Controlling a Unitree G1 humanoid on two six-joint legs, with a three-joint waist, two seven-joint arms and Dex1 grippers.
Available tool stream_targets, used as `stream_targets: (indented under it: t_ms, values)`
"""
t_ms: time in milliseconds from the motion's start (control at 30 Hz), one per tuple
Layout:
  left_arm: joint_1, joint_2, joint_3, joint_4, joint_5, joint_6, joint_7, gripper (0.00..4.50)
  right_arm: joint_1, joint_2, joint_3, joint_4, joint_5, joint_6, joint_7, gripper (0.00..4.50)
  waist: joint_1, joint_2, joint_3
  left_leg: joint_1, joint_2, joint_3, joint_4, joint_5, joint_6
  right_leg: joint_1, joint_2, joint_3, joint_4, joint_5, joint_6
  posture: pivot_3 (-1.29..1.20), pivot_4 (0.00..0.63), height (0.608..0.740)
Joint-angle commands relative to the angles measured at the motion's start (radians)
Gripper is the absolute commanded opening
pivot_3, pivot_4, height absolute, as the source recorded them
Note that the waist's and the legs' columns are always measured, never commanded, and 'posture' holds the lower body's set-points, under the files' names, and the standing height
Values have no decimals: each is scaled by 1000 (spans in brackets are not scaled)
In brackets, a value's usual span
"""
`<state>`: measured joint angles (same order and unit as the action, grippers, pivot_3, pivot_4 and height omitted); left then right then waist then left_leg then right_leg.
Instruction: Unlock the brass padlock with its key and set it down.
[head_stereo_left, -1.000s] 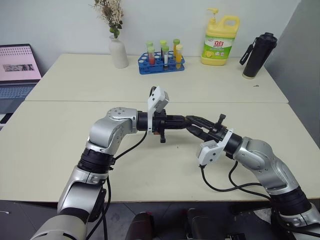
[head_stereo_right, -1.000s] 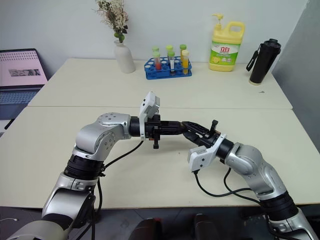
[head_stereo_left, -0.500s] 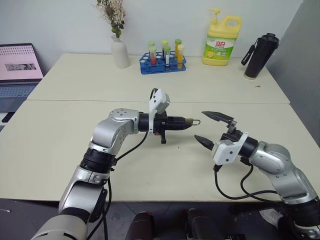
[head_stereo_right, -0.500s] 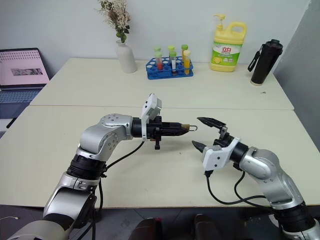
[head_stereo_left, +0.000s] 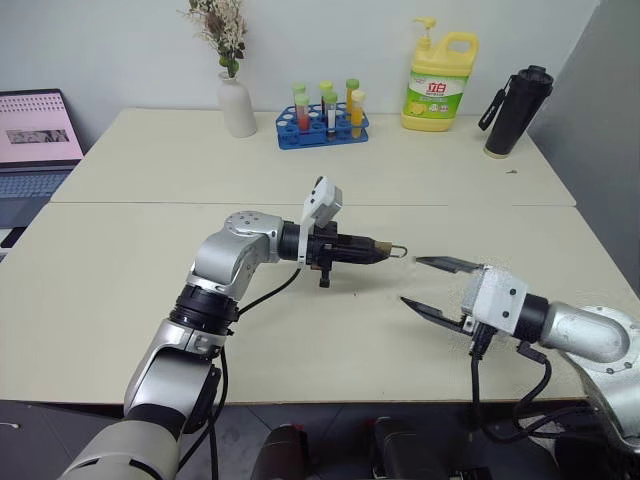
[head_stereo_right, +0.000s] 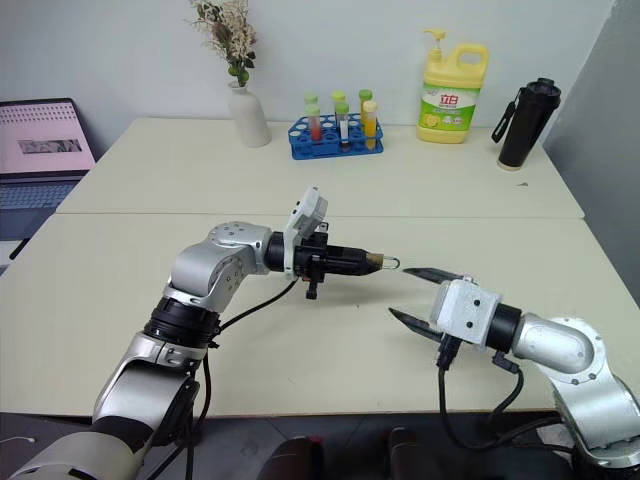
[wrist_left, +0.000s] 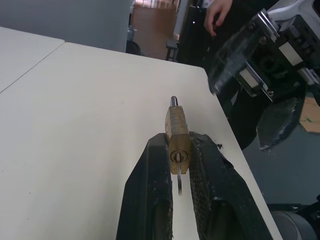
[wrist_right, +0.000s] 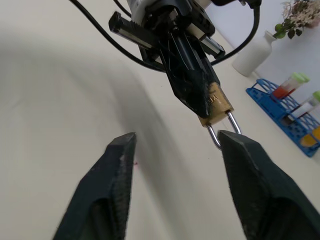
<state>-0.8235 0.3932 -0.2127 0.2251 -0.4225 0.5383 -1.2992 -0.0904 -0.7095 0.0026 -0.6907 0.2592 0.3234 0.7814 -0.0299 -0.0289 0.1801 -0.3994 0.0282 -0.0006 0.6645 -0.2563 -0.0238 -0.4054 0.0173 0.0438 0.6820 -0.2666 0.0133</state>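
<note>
A: 2 grippers — what has each got?
B: Left gripper (wrist_left: 181, 165) is clamped on the brass padlock (wrist_left: 177, 134) above the table (head_stereo_left: 300, 170), shackle outward. Right gripper (head_stereo_left: 428, 284) stands parted and bare, just beside it.

Two cream-topped counter (head_stereo_left: 120, 300) sections butt together along a straight seam. Plain pale wall (head_stereo_left: 120, 45) behind, grey panel (head_stereo_left: 610, 90) on the right side. Dark floor (head_stereo_left: 330, 430) below the near edge. Even lighting, soft shadows.
</note>
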Motion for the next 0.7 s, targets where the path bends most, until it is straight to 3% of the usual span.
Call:
stream_targets:
  t_ms: [33,167,700]
  values:
    - [-5,18,-4,-87,3,-24,-17,163,-51,12,-16,-22,48,51,-20,1514,1,0,0,0,0,0,0,0,0,0,0,0,0,0,0,0,150,740]
    - [13,37,-5,-129,0,-21,-22,163,-104,23,-12,8,74,77,-23,27,1,0,0,0,0,0,0,0,0,0,-1,0,0,0,0,0,150,740]
    - [63,62,8,-197,-17,5,7,163,-204,10,-17,126,76,5,37,0,1,0,0,0,0,0,0,0,0,0,-1,0,0,0,0,0,150,740]
